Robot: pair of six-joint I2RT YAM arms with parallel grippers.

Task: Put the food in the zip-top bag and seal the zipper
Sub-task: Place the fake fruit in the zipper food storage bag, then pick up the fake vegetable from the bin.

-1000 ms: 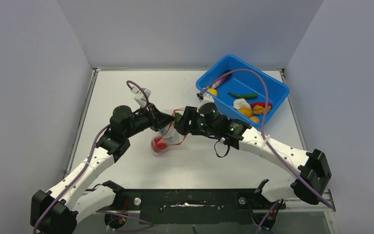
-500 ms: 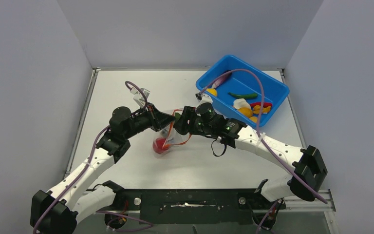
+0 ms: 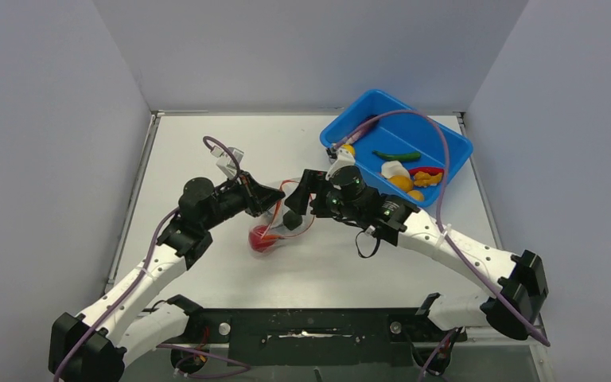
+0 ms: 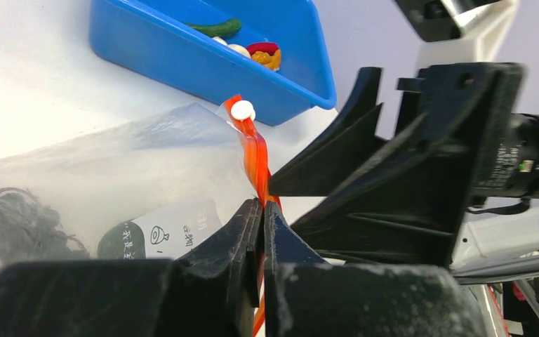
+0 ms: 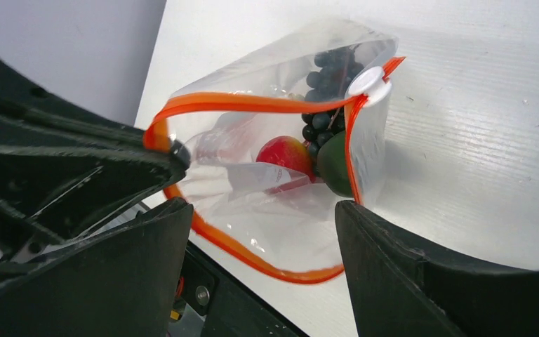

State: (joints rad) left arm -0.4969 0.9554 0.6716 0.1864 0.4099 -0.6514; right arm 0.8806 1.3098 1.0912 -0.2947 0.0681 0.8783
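The zip-top bag (image 5: 274, 217) hangs with its mouth open, ringed by the orange zipper (image 5: 253, 104) with a white slider (image 5: 368, 81). Inside lie a red ball (image 5: 284, 153), dark grapes (image 5: 326, 70) and a green piece (image 5: 333, 165). My left gripper (image 4: 262, 205) is shut on the zipper strip (image 4: 255, 158), holding one side of the mouth up. Right in front of the mouth, my right gripper (image 5: 263, 210) is open with nothing between its fingers. From above, the two grippers, left (image 3: 275, 204) and right (image 3: 296, 205), meet over the bag (image 3: 274, 231).
A blue tub (image 3: 445, 135) stands at the back right with more food: a green pepper (image 3: 398, 155), a white piece (image 3: 394, 169), orange pieces (image 3: 404, 183) and a red one (image 3: 428, 170). Purple cables loop over both arms. Grey walls close in on three sides.
My right gripper has opened wider and let go of the green piece, which now lies inside the bag. The left gripper has kept its hold on the zipper.
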